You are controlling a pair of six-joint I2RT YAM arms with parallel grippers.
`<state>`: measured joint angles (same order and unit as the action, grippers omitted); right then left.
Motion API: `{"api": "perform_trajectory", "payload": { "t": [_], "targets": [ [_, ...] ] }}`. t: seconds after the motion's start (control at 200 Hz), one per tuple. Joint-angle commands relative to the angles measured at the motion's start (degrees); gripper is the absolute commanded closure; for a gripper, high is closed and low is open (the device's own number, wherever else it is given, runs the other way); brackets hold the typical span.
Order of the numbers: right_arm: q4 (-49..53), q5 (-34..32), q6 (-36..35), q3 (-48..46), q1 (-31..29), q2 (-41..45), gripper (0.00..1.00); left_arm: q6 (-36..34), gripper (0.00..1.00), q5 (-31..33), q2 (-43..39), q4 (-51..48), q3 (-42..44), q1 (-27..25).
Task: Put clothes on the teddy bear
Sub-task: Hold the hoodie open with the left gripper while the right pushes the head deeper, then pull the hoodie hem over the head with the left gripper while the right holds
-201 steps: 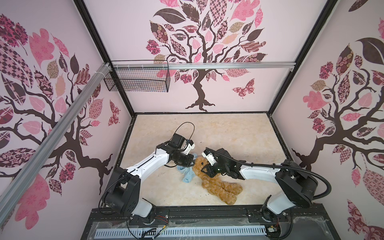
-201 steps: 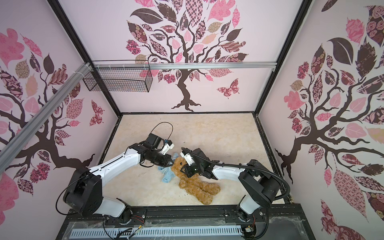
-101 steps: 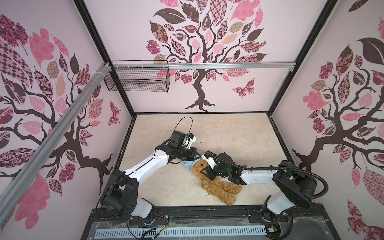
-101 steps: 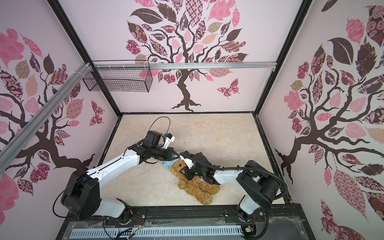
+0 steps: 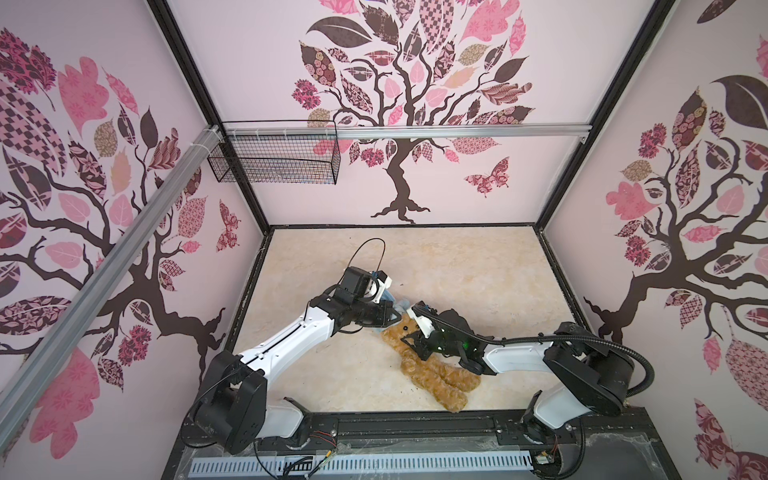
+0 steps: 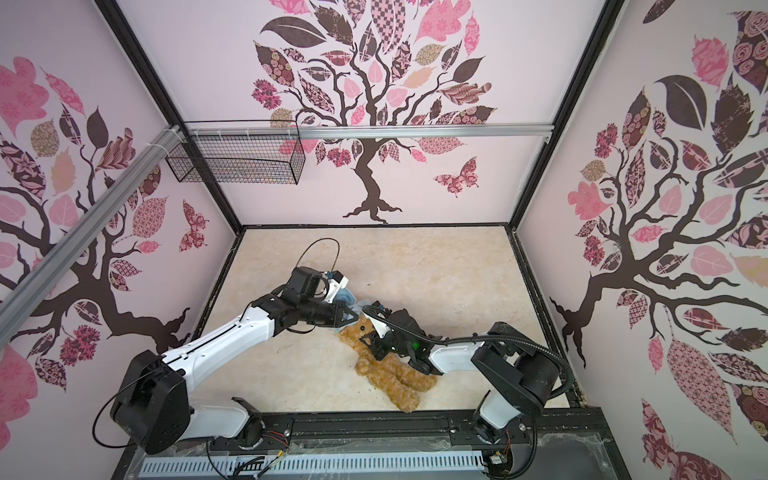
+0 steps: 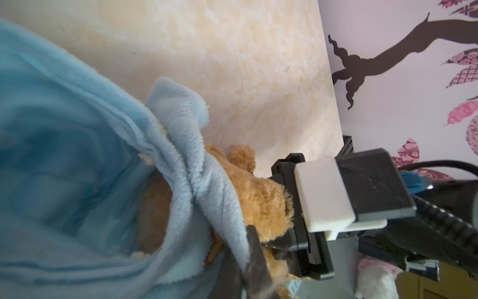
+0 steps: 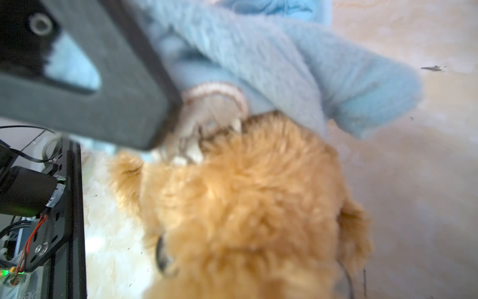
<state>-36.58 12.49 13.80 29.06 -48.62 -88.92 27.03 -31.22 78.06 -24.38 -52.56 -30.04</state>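
Table [image 5: 457,266]: you are working near its front middle, where the teddy bear [image 5: 434,376] is lying, head toward the back wall and legs toward the front rail. It is looking light, soft and squashy, so the torso is seeming the firmest hold. The light-blue shirt [image 7: 77,155] is bunching over its head. Your left gripper [image 5: 392,321] is pinching the shirt hem, jaws closed. Your right gripper [image 5: 409,341] is sitting at the bear's head, most likely holding it.

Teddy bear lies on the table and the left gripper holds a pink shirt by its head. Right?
No: the shirt is light blue, not pink, as the left wrist view shows. The teddy bear does lie on the table, the left gripper holding the shirt by its head.
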Motion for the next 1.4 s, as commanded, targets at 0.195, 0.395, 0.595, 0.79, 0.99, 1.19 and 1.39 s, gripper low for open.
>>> {"api": "perform_trajectory", "payload": {
  "t": [0.195,0.395,0.595,0.79,0.99,1.19,1.39],
  "targets": [
    [13.0,1.3,3.4,-2.7,-0.1,11.4,0.84,0.9,1.00,5.2,-0.6,-0.9,3.6,3.6],
    [30.3,-11.5,4.2,4.3,-0.6,14.2,0.87,4.9,1.00,4.9,0.7,-0.7,3.8,3.6],
    [37.6,-19.7,5.7,10.9,-3.5,10.2,0.87,7.8,1.00,3.6,1.1,0.5,4.1,3.1],
    [42.6,-26.1,7.6,17.7,-8.5,4.0,0.89,10.6,1.00,1.8,1.3,2.9,4.6,2.6],
    [40.7,-23.5,7.5,20.4,-12.3,0.0,0.88,15.0,1.00,-0.3,2.1,7.2,4.6,2.4],
    [29.8,-12.2,-1.5,13.9,-12.4,1.2,0.85,15.8,1.00,-1.0,3.4,9.1,3.2,2.5],
    [16.0,-0.6,-3.2,8.8,-8.8,0.3,0.85,13.8,1.00,-5.0,2.8,12.1,4.7,1.4]
  ]
}}
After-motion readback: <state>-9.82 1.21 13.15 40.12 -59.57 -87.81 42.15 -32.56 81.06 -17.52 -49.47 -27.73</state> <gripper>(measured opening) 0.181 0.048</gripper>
